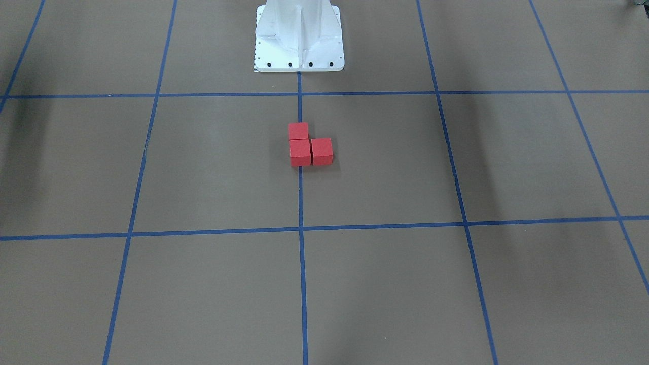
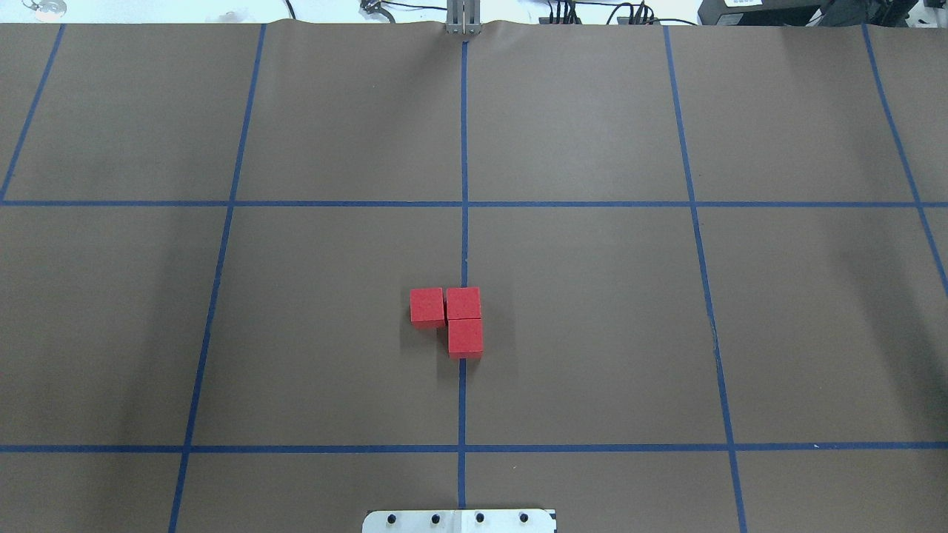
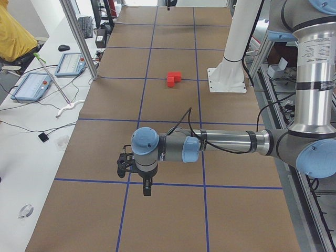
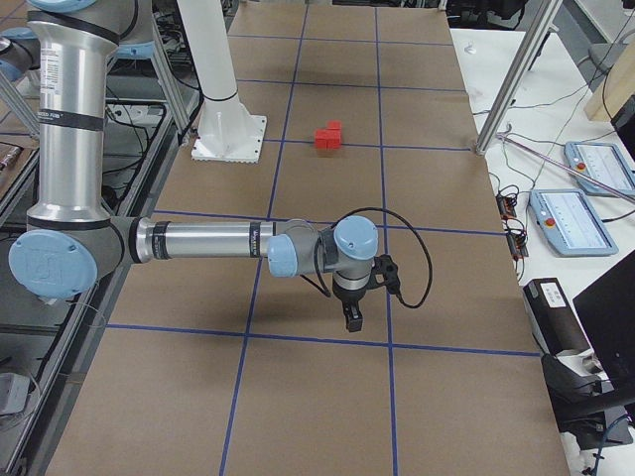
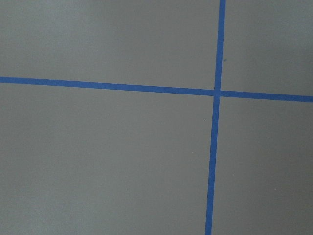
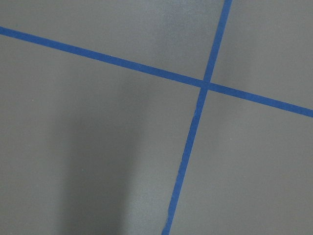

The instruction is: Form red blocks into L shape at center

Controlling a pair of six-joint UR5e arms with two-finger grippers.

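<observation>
Blocks, three small matte red cubes (image 2: pixel 464 303), touch in an L on the brown blue-taped centre (image 2: pixel 592 318). The task looks finished, so they are best left alone. The left gripper (image 3: pixel 147 188) and right gripper (image 4: pixel 351 317) hang well apart from them, and I cannot tell their finger spread.

Here's the left arm (image 3: pixel 226 142): brushed silver tubes, dark grey rings at the joints, and pale blue caps (image 3: pixel 144 142) rounding off each joint housing. A thin black cable (image 3: pixel 181 116) runs off the forearm to the wrist. The left gripper (image 3: pixel 147 189) is small and black, with narrow fingers. Now the right arm (image 4: pixel 198 241), and it's the same build: silver tube, blue caps, a second cable (image 4: pixel 425 253) in black, and the right gripper (image 4: pixel 352 319) black as well. There's fine printed lettering (image 3: pixel 315 52) on the big upper tube, too small to read. The white pedestal (image 1: pixel 299 35) has a rib down its middle and four black bolt heads (image 1: pixel 290 65) along the flange.
</observation>
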